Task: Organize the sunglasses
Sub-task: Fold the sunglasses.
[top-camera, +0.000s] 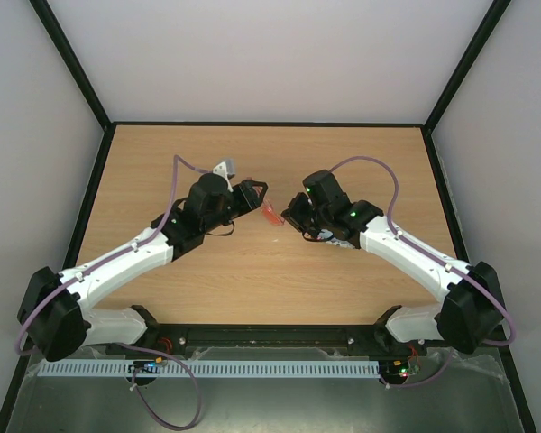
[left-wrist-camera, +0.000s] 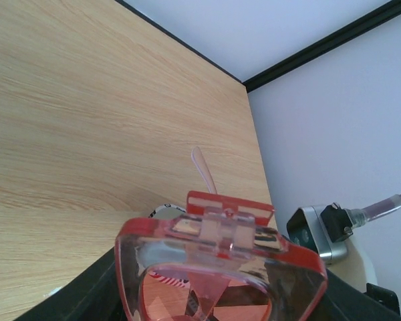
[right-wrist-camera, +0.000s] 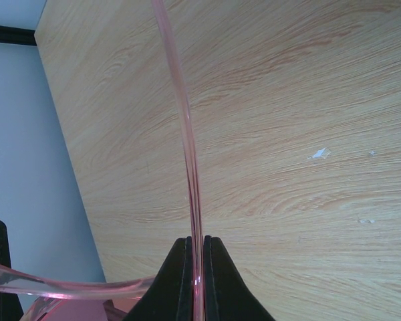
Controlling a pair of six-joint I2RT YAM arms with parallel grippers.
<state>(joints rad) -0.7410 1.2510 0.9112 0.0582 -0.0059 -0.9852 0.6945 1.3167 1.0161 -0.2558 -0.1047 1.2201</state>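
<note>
A light wood-grain bench (top-camera: 270, 280) sits inside pale walls (top-camera: 270, 54) edged by black frame bars (top-camera: 80, 77). A small white fleck (right-wrist-camera: 319, 153) lies on it.

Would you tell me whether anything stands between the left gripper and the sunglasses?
Nothing visible does: the sunglasses, pinched by one temple arm in the right gripper, sit directly in front of the left gripper.

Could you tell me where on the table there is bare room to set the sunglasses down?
Bare wood runs along the far edge of the table and in the near middle, between the forearms and the base rail. The centre is crowded: the left gripper and right gripper flank the sunglasses.
</note>
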